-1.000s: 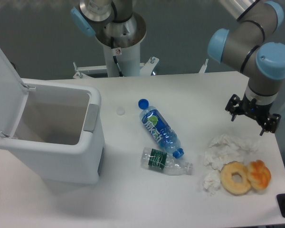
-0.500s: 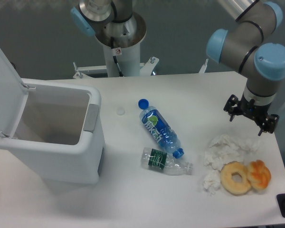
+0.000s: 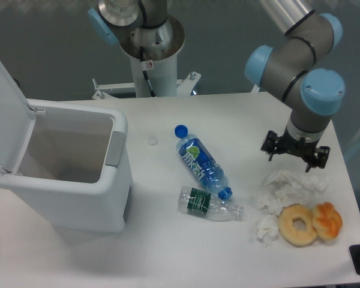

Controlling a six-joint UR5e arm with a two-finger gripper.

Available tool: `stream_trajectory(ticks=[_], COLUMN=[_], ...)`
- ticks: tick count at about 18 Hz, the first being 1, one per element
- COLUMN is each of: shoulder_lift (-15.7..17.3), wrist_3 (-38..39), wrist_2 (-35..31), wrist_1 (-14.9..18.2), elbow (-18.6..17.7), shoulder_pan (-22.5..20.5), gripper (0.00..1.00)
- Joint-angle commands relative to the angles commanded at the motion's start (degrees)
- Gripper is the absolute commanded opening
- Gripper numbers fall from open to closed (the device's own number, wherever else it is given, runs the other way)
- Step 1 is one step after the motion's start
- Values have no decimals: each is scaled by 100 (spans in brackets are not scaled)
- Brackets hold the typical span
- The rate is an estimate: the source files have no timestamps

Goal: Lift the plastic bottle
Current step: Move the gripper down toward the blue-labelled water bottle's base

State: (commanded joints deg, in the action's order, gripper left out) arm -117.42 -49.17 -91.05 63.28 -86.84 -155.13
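The plastic bottle point(image 3: 201, 164) lies on its side mid-table, blue-tinted with a blue label and green-and-white logo, its blue cap pointing toward the lower right. My gripper point(image 3: 294, 153) hangs open over the table's right side, well to the right of the bottle and just above the crumpled tissues, with nothing between its fingers.
A crushed clear bottle point(image 3: 210, 204) with a dark green label lies just in front of the plastic bottle. A loose blue cap point(image 3: 180, 130) sits behind it. Crumpled tissues point(image 3: 282, 189), a bagel point(image 3: 297, 224) and a pastry point(image 3: 327, 220) are at the right. An open white bin point(image 3: 60, 162) stands at the left.
My gripper and arm have moved left, toward the middle of the table. The bottles and everything else stay where they were.
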Motion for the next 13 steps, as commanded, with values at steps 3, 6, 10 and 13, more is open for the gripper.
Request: stream_trajectory(ticks=[3,6,10,13], shoulder_lift=[-53,-158,-176,-228], wrist_3=[312,443,1373,2067], wrist_2=[0,-53,44,79], wrist_1=[-44,-149,-360,-360], elbow=[-9,-61,-26,-114], shoulder_pan=[79,264,308,448], gripper=[100,100,100,100])
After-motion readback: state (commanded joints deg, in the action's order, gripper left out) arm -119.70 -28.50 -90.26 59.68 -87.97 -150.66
